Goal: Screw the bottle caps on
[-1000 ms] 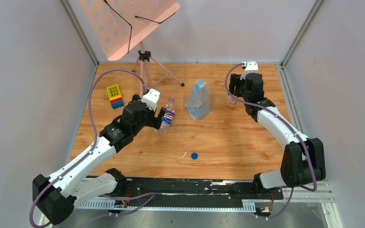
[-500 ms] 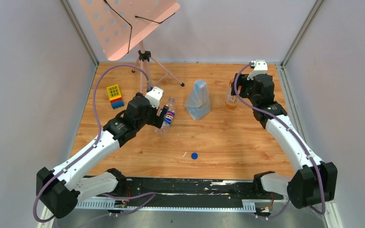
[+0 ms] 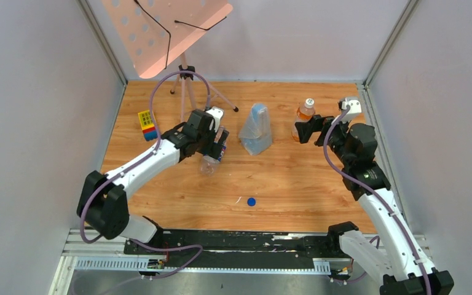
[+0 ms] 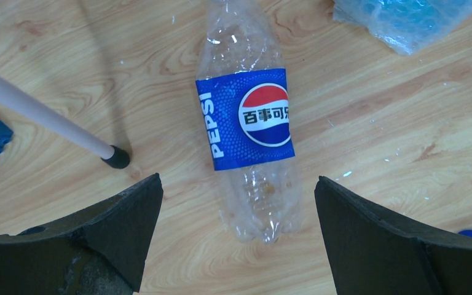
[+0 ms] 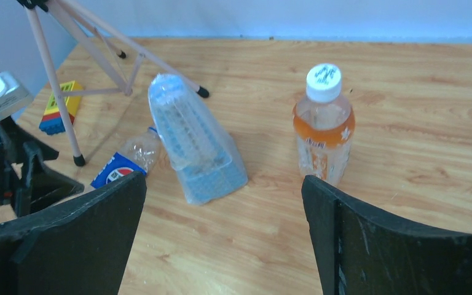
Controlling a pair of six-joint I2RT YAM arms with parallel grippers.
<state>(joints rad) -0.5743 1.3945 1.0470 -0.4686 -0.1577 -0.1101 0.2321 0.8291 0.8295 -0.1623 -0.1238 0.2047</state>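
White bottle cap (image 5: 323, 82) tops the orange bottle (image 5: 323, 144), so half done; blue bottle cap (image 3: 251, 201) lies loose near Pepsi bottle (image 4: 249, 123); my left gripper (image 4: 238, 184), right gripper (image 5: 222, 179) gape empty.

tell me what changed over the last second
The right gripper moved up and away from the orange bottle, which now stands free with its white cap on; its jaws are open. The left gripper swung in over the lying Pepsi bottle, jaws open on either side of it, not touching. The Pepsi bottle, blue cap and plastic bag stayed put.
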